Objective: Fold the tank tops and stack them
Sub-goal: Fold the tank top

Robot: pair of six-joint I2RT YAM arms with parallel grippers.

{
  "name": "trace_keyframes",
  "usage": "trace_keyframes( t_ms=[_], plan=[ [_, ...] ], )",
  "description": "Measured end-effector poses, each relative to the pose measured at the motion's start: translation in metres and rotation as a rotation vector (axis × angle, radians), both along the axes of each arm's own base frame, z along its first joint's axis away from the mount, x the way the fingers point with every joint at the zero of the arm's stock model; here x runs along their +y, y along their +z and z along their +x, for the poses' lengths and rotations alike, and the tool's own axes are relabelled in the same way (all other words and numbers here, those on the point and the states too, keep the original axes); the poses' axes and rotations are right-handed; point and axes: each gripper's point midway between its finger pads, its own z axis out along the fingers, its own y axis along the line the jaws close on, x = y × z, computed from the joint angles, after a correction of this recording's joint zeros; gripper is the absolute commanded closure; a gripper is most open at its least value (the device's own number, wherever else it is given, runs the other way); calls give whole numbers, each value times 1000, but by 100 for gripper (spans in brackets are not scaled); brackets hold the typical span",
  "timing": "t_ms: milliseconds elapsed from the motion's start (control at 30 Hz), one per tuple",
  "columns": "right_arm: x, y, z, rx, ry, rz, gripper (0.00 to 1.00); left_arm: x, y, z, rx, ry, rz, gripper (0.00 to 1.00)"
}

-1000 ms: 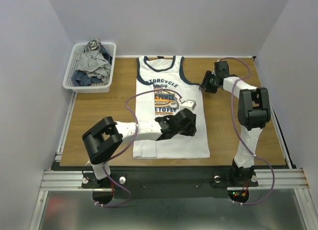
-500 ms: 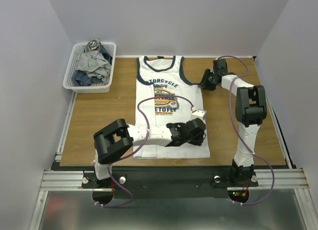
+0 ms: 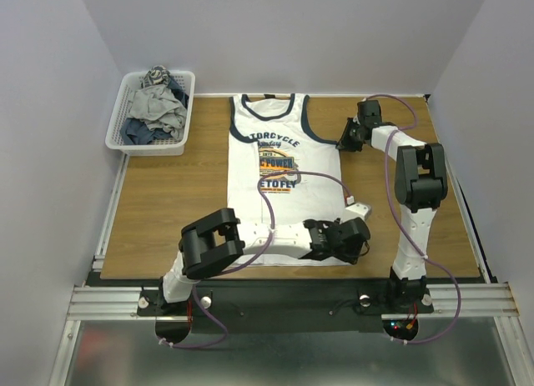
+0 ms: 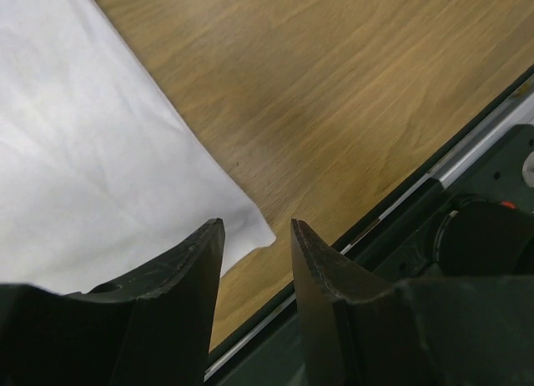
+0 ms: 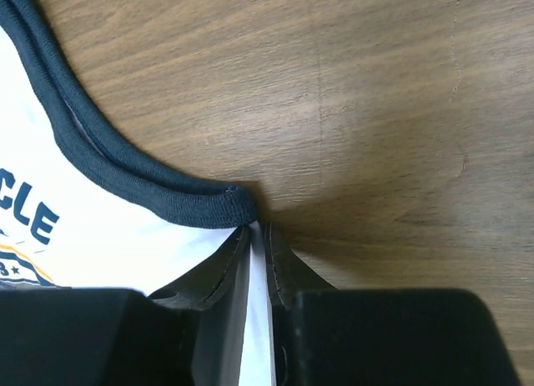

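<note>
A white tank top (image 3: 284, 186) with navy trim and an orange-black chest print lies flat, face up, in the middle of the table. My left gripper (image 3: 355, 240) hovers at its near right hem corner. In the left wrist view this gripper (image 4: 257, 228) is open, and the white hem corner (image 4: 242, 228) lies on the wood just beyond the fingertips. My right gripper (image 3: 344, 140) sits at the bottom of the shirt's right armhole. In the right wrist view it (image 5: 259, 229) is shut on white fabric right under the navy armhole trim (image 5: 167, 198).
A white mesh basket (image 3: 114, 129) with several crumpled garments stands at the back left corner. The table's near edge and black rail (image 4: 467, 177) run close beside my left gripper. Bare wood (image 3: 167, 194) lies on both sides of the shirt.
My left arm swung from over the shirt's lower middle out to the near right hem corner. My right gripper closed on the fabric at the armhole.
</note>
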Motion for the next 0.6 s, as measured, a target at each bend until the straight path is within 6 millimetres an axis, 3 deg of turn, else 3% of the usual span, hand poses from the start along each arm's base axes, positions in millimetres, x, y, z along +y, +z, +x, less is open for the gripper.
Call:
trace_keyframes(
  t_ms=[233,600],
  plan=[
    [0,0,0,0,0,0,83,-4,-17,-9,6,7,68,50],
    [0,0,0,0,0,0,83,-6,-32,-14,2,13,114,62]
  ],
)
